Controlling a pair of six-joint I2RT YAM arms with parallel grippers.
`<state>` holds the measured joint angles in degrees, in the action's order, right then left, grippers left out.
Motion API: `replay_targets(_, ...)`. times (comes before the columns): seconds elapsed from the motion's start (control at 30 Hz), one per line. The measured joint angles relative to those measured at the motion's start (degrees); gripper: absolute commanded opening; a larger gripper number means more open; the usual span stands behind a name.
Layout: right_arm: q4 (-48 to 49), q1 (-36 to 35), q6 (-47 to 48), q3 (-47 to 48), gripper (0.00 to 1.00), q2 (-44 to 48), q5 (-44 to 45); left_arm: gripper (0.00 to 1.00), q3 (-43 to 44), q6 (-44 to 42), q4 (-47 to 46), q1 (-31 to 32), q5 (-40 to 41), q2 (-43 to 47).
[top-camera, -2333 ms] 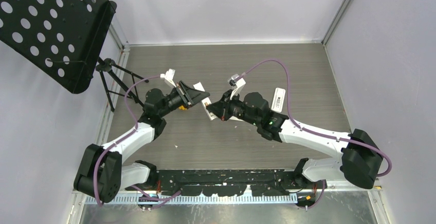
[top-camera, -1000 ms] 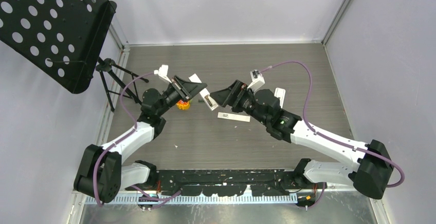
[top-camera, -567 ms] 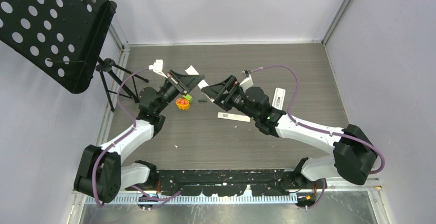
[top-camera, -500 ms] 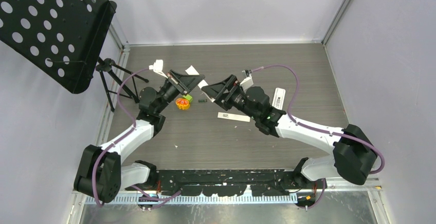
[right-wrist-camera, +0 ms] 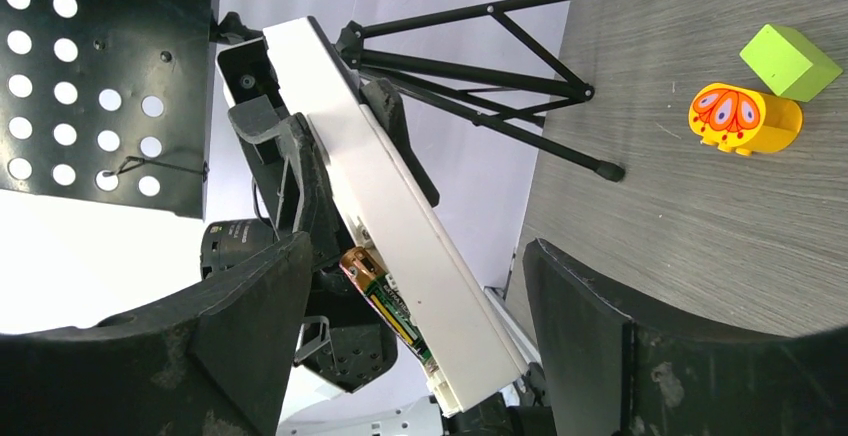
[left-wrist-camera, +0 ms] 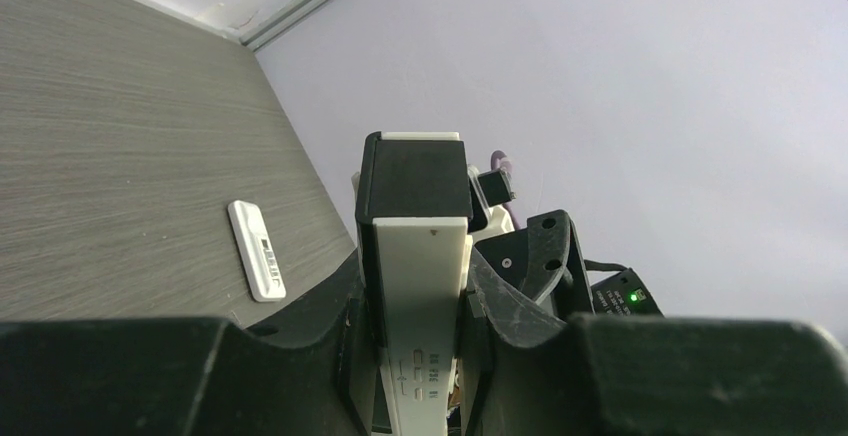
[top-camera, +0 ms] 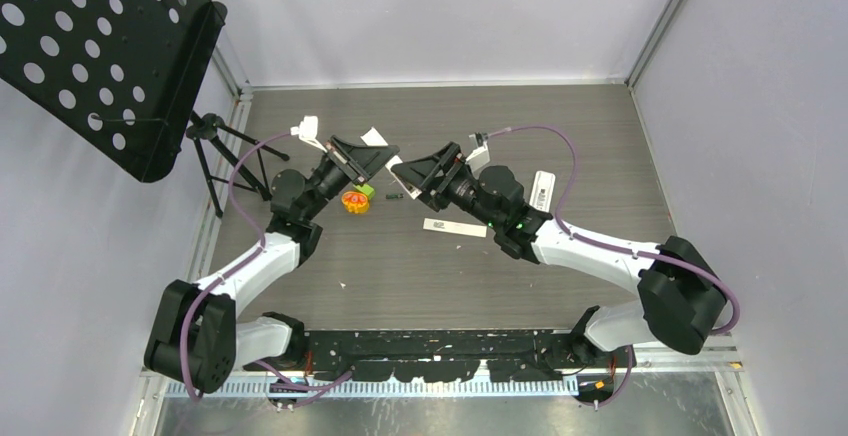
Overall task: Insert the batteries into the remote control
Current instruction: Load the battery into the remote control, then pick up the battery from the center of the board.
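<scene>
Remote (right-wrist-camera: 380, 216) was pinched across its width by the left gripper (top-camera: 368, 156), held up off the table (top-camera: 400, 276) and tilted, one white end sticking out past the black fingers (left-wrist-camera: 500, 296) on each side. Back of remote faced the right wrist camera, compartment open, one battery (right-wrist-camera: 385, 304) seated in it lengthwise, green-and-black body with a copper-coloured end up. Other batteries not made out for sure. Small dark piece (top-camera: 393, 196) lay on the table under the gap between the two arms, too small to tell what it was. Right gripper (top-camera: 412, 172) was spread wide, nothing between its fingers, aimed at the remote from just beside it, not touching. White strip (top-camera: 455, 227) lay flat on the table near the right arm. Second white remote (top-camera: 543, 191) lay flat further right, well apart from the held one. Orange toy (right-wrist-camera: 745, 118) and green block (right-wrist-camera: 790, 61) sat just beside each other on the table below the left gripper. Perforated black music stand (top-camera: 100, 46) stood far left on its tripod (right-wrist-camera: 500, 66)
</scene>
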<state>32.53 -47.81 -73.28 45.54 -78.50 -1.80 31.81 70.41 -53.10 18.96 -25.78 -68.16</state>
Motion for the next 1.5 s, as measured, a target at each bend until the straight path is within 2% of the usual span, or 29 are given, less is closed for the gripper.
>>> replay_targets(0.27, 0.57, 0.07, 0.17, 0.0, 0.5, -0.66, -1.38, 0.0, 0.2, 0.46, 0.74, 0.0, -0.42, -0.02)
replay_targets(0.47, 2.56, 0.57, 0.31, 0.0, 0.41, -1.16, -2.64, 0.0, 1.07, 4.07, 2.62, -0.61, -0.15, -0.02)
replay_targets(0.53, 2.73, 0.59, 0.28, 0.0, 0.42, -1.18, -2.8, 0.0, 1.29, 4.42, 3.02, -0.61, -0.17, -0.02)
replay_targets(0.57, 3.04, 0.66, 0.31, 0.0, 0.46, -1.29, -2.82, 0.0, 1.49, 4.61, 3.21, -0.63, -0.15, -0.09)
replay_targets(0.7, 4.74, 0.79, 0.63, -0.04, 0.74, -1.7, -3.17, 0.0, 1.92, 5.16, 3.65, -0.7, -0.26, -0.35)
replay_targets(0.77, 6.73, 0.68, 0.92, -0.44, 0.79, -1.92, -3.74, 0.0, 1.92, 4.94, 4.11, -0.59, -0.74, -0.39)
replay_targets(0.97, 9.9, 1.68, 2.73, -2.47, 0.79, -1.86, -5.6, 0.0, 1.92, 2.16, 5.95, -1.16, -1.92, -0.72)
replay_targets(1.1, 7.67, 5.14, 5.62, -4.83, 0.79, -0.5, -5.88, 0.0, 1.9, -4.39, 10.8, -4.17, -2.64, -0.02)
replay_targets(1.2, 1.86, 9.29, 9.64, -7.5, 0.79, 2.78, -4.81, 0.0, 1.18, -11.28, 19.23, -6.99, -1.51, 3.48)
replay_targets(1.33, -8.57, 11.72, 18.01, -5.84, 0.75, 3.37, -2.75, 0.0, 0.09, -19.1, 30.21, -8.37, 1.36, 10.34)
replay_targets(1.5, -20.11, 11.52, 31.04, 5.57, 0.66, -7.74, -5.84, 0.0, -0.92, -26.27, 40.22, -8.37, 4.11, 18.29)
